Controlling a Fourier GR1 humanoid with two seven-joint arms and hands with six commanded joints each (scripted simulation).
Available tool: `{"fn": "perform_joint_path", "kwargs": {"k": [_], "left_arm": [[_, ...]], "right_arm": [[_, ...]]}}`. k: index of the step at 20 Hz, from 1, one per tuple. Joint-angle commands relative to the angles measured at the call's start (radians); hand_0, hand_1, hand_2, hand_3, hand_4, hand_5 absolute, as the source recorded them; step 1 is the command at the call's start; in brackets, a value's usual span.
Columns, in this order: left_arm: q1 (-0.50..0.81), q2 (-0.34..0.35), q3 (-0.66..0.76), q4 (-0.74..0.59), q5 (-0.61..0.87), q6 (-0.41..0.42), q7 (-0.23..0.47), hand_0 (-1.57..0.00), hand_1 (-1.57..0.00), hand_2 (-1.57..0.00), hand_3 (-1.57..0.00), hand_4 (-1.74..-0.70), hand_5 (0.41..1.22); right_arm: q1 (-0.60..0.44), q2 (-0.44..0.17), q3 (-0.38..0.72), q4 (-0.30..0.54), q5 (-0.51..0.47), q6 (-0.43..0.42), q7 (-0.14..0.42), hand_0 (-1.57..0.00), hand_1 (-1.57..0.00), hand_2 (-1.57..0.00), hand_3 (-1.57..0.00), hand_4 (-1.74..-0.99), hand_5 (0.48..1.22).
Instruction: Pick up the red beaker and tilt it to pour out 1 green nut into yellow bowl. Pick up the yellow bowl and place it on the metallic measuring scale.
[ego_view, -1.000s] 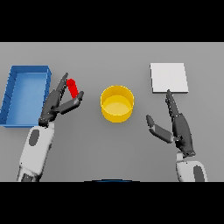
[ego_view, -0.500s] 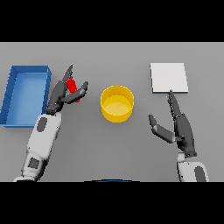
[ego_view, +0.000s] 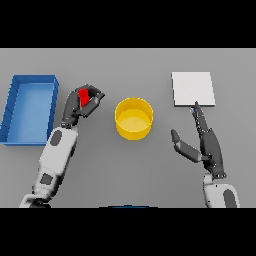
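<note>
The red beaker (ego_view: 84, 96) stands left of the yellow bowl (ego_view: 133, 118), and only part of it shows between dark fingers. My left hand (ego_view: 80, 106) is shut on the red beaker, fingers and thumb curled round it. The bowl sits mid-table, upright; I cannot make out anything inside it. The metallic measuring scale (ego_view: 193, 89) is a pale square plate at the back right. My right hand (ego_view: 206, 142) stays open just in front of the scale, fingers straight and thumb spread, holding nothing.
A blue tray (ego_view: 30, 108) with raised walls lies at the far left, close beside my left arm. Bare grey table separates the bowl from the scale.
My left hand has moved forward and closed its fingers round the red beaker, which now is mostly covered. The right hand has barely shifted.
</note>
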Motion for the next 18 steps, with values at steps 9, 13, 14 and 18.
{"fn": "perform_joint_path", "kwargs": {"k": [9, 13, 14, 18], "left_arm": [[0.006, 0.001, 0.012, -0.042, 0.069, -0.068, -0.044, -1.48, -1.49, -1.49, -1.46, -1.64, 1.157], [0.008, 0.012, 0.014, -0.134, 0.126, -0.102, -0.013, -1.54, -1.54, -1.54, -1.53, -1.7, 1.135], [0.004, 0.012, 0.006, -0.154, 0.13, -0.106, 0.002, -1.54, -1.54, -1.55, -1.54, -1.71, 1.132], [-0.01, 0.061, -0.041, -0.205, 0.1, -0.127, 0.054, -1.56, -1.56, -1.56, -1.55, -1.72, 1.132]], "right_arm": [[0.025, 0.01, 0.012, -0.007, 0.009, -0.004, -0.027, 0.0, 0.0, 0.0, 0.0, -1.248, 0.645], [0.01, 0.003, 0.01, 0.005, 0.018, -0.006, -0.027, 0.0, 0.0, 0.0, 0.0, -1.233, 0.644], [0.012, -0.001, 0.008, 0.008, 0.017, -0.003, -0.028, 0.0, 0.0, 0.0, 0.0, -1.228, 0.645], [0.0, -0.006, 0.006, 0.021, 0.037, -0.017, -0.051, 0.0, 0.0, 0.0, 0.0, -1.219, 0.656]]}}
